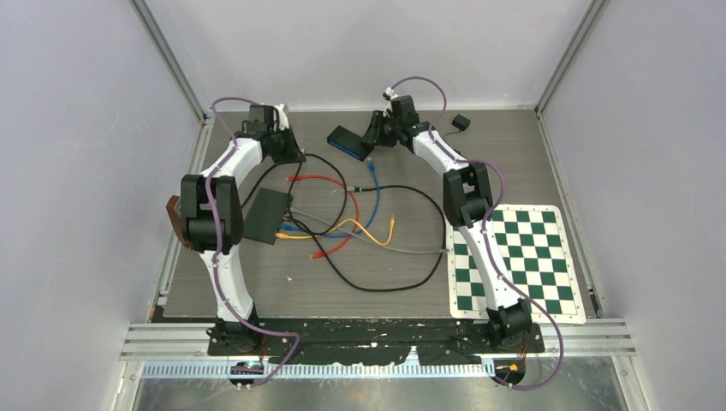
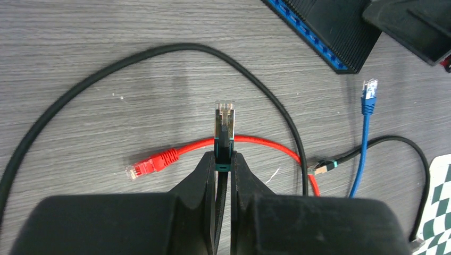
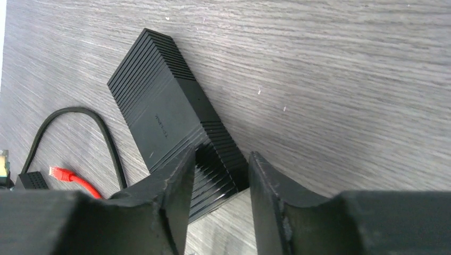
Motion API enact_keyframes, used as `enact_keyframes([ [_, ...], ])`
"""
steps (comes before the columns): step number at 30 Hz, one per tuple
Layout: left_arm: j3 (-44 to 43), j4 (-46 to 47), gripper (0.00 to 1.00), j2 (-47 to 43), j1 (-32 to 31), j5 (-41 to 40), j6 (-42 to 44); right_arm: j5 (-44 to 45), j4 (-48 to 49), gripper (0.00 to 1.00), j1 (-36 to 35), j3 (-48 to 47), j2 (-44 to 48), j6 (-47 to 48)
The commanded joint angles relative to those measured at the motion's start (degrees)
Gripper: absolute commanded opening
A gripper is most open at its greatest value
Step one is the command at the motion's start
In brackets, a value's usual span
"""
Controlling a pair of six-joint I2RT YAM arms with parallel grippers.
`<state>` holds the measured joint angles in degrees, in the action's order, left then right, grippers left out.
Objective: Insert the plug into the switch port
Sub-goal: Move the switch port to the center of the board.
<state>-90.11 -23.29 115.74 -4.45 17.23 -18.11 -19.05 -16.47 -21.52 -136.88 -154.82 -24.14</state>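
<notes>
The left gripper [image 2: 224, 159] was clamped on the plug [image 2: 224, 119], which stood upright between its fingertips above the tabletop, toward the far left corner. The plug had a clear shell, with a teal boot and a black cable running down between the fingers. The switch [image 3: 165, 122], a ribbed black box with a blue front, lay near the middle of the far edge. The right gripper [image 3: 220, 159] straddled one end of it; whether it squeezed, I could not tell.
</notes>
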Motion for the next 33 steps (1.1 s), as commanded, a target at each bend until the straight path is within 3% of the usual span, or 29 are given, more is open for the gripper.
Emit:
enact_keyframes([
  [1, -1.48, 4.44, 0.0, -0.96, -0.67, 2.98, -1.89, 2.74, -6.87, 0.41, -0.41, 4.11, 5.66, 4.74],
  [7, -1.18, 3.22, 0.0, -0.9, -1.97, 2.57, -0.66, 7.1, -13.54, 0.33, -0.37, 6.43, 9.21, 13.24],
  [15, -2.05, 1.35, 0.0, -1.84, -7.39, -1.8, 4.53, 12.1, -17.34, 0.33, 0.53, 13.44, 16.21, 27.6],
  [19, -4.93, -1.52, 0.0, 0.29, -11.73, -3.68, 9.94, 7.41, -17.22, 0.33, 1.97, 17.78, 18.82, 33.17],
  [20, -4.83, -1.69, 0.0, 0.39, -12.81, -4.83, 11.29, 2.56, -17.13, 0.33, 2.07, 18.18, 19.1, 34.02],
  [25, 1.42, 3.51, 0.0, -2.34, -16.48, -9.9, 14.86, -2.68, -17.14, 0.36, 2.58, 17.8, 19.11, 35.98],
  [31, 4.88, 7.53, 0.0, -3.06, -16.56, -10.37, 14.56, -5.42, -14.05, 0.7, 4.19, 11.05, 15.73, 26.56],
  [33, 4.66, 7.35, 0.0, -2.98, -16.64, -10.8, 14.05, -7.66, -9.7, 0.75, 4.09, 10.64, 14.98, 23.3],
])
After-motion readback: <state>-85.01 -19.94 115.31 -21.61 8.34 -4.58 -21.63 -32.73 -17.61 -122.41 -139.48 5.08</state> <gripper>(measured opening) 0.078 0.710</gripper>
